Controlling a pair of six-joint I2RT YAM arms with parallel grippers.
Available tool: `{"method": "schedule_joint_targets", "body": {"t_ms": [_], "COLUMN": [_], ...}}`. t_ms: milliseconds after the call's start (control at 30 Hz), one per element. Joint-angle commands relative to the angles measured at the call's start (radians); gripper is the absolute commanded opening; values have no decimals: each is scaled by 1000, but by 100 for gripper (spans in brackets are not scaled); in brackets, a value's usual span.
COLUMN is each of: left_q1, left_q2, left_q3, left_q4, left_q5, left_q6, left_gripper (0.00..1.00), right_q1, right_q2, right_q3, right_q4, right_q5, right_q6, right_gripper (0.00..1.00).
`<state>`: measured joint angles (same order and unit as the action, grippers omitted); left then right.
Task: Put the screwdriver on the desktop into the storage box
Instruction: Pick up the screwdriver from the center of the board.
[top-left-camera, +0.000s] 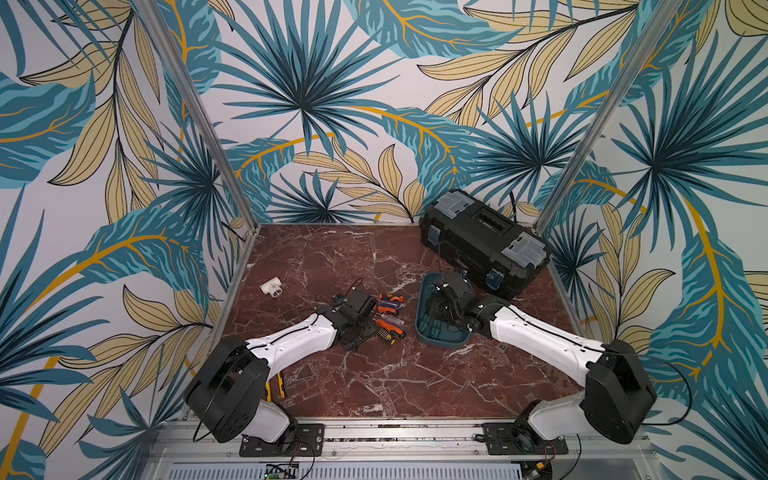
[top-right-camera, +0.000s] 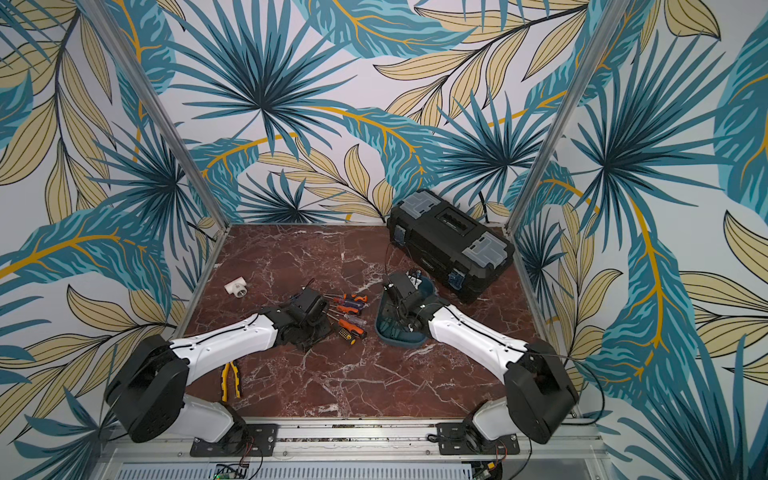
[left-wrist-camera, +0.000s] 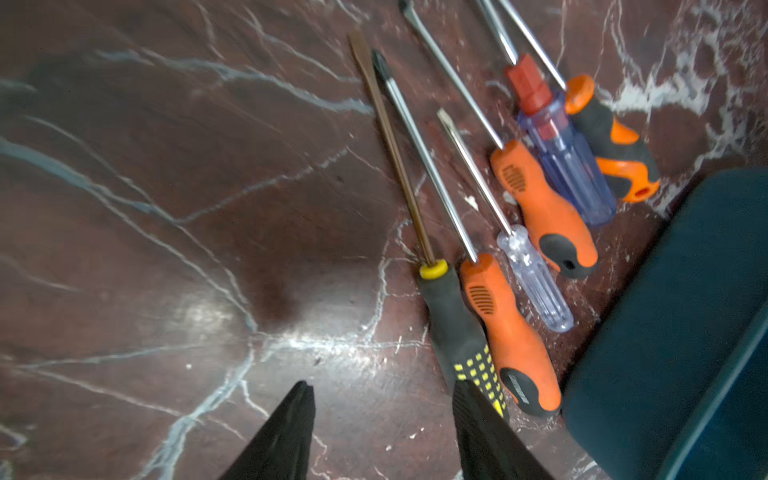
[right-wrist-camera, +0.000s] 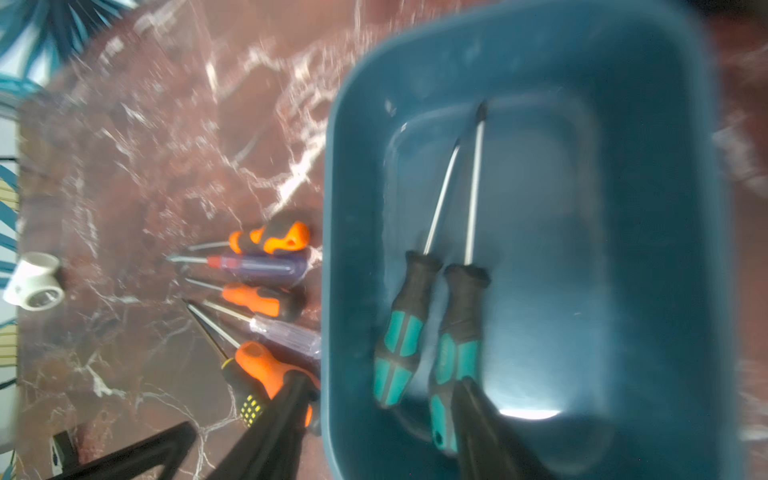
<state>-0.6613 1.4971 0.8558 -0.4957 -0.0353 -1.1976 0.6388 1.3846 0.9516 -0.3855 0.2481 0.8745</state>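
Screwdrivers (left-wrist-camera: 515, 345), six, handles orange, clear, blue, black-yellow, lay side by side on desktop (left-wrist-camera: 166, 208) just beside storage box (right-wrist-camera: 644, 249); box held two teal-handled screwdrivers (right-wrist-camera: 399, 345). Left gripper (left-wrist-camera: 382, 395) jaws apart, empty, over desktop; right gripper (right-wrist-camera: 384, 380) likewise parted above box, gripping nothing

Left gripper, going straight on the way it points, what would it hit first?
Probably the bare red-brown marble desktop, just beside the black-and-yellow-handled screwdriver; one of the fingers may clip that handle, depth is unclear.

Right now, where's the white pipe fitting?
In both top views the white pipe fitting lies on the desktop by its left rail, well apart from the screwdriver cluster.
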Motion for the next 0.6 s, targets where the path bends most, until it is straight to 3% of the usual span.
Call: {"method": "schedule_joint_targets", "body": {"t_ms": [0, 200, 567], "left_q1": [-23, -47, -51], "left_q2": [42, 135, 216], "left_q3": [72, 123, 162], "left_q4": [29, 62, 3], "left_q5": [50, 102, 79], "left_q6": [-9, 10, -11], "left_gripper": [57, 52, 44], "right_q1": [-4, -3, -2], "right_q2": [-58, -104, -116], "right_q3": [-64, -102, -89], "right_q4": [-17, -59, -61], "right_q5": [77, 59, 43], "right_q6": [-22, -9, -37], "right_gripper": [61, 58, 56]}}
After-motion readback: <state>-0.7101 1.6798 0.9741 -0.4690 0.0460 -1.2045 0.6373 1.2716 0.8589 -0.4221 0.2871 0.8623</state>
